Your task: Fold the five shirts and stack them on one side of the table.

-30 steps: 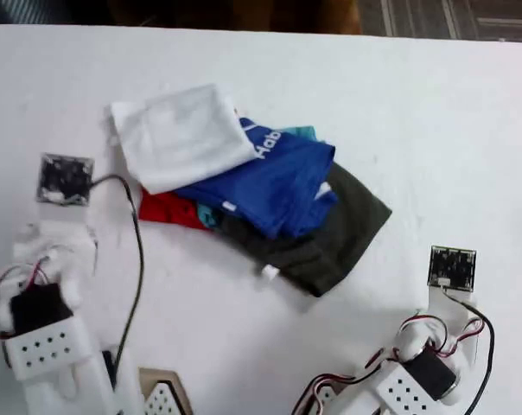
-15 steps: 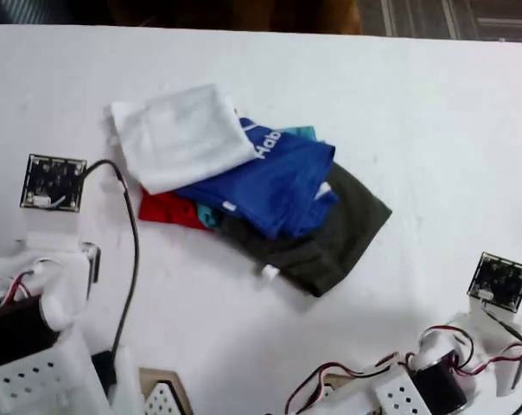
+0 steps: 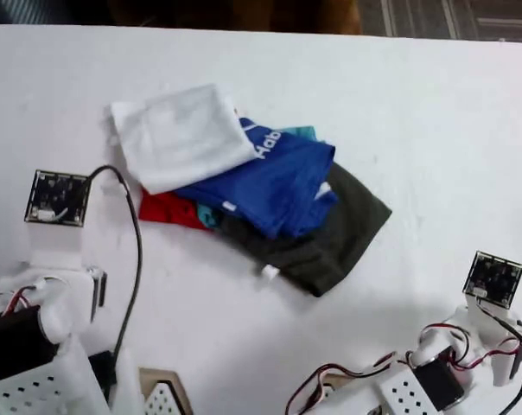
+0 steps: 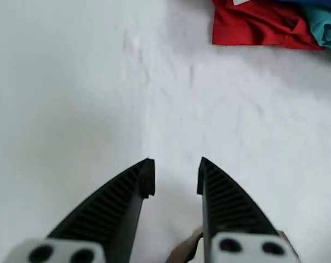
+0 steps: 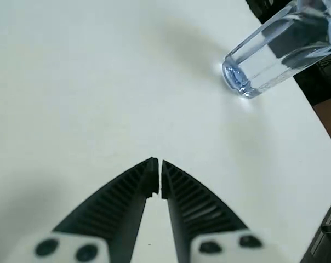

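White surface spreads across the whole high view, with five shirts lying in one loose, overlapping heap near its middle, none of them squared into a neat stack. A dark shirt sits at the bottom of the heap on the side nearer the right arm, and a blue shirt lies across it. A white shirt covers the blue one's far corner. A red shirt pokes out beneath them on the side facing the left arm, and slivers of a teal shirt show at the heap's edges. Both arms are at the near edge of the surface, well apart from the clothes. The left tool hangs over bare surface with its jaws spread and nothing between them, the red shirt's edge ahead of it. The right tool has its jaws pressed together on nothing, also over bare surface, with a clear cylinder beyond it. A black cable loops from the left arm's wrist camera board back toward its base.
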`<state>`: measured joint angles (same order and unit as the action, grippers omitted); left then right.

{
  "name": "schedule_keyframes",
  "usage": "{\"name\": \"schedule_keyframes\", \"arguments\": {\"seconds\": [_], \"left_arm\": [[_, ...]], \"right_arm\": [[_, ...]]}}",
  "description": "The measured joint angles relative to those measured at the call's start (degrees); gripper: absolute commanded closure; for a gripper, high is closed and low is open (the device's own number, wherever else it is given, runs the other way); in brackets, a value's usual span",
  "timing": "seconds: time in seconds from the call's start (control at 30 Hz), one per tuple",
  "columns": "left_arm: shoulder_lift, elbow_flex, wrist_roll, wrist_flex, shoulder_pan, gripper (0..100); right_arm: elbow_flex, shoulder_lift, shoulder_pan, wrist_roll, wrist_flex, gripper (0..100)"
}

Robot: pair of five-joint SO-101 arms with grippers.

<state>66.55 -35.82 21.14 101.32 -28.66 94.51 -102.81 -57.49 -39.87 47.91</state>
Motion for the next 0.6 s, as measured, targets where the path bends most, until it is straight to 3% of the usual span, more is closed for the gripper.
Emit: {"name": "schedule_keyframes", "arguments": {"seconds": [0.17, 0.33, 0.47, 0.6], "left_arm": [[0.0, 0.0, -3.8, 0.0, -0.1, 85], [-0.2, 0.0, -4.0, 0.0, 0.0, 85], [-0.4, -1.8, -4.0, -0.5, 0.0, 85], [-0.3, -1.8, -4.0, -1.4, -0.1, 84]], "right_arm": [[-0.3, 0.0, 5.1, -4.0, 3.3, 89.3], [-7.9, 0.0, 15.0, -11.4, 17.7, 81.3], [-17.5, -0.4, 26.8, -9.5, 28.5, 80.0], [-24.7, -0.5, 40.7, -3.3, 32.0, 79.9]]}}
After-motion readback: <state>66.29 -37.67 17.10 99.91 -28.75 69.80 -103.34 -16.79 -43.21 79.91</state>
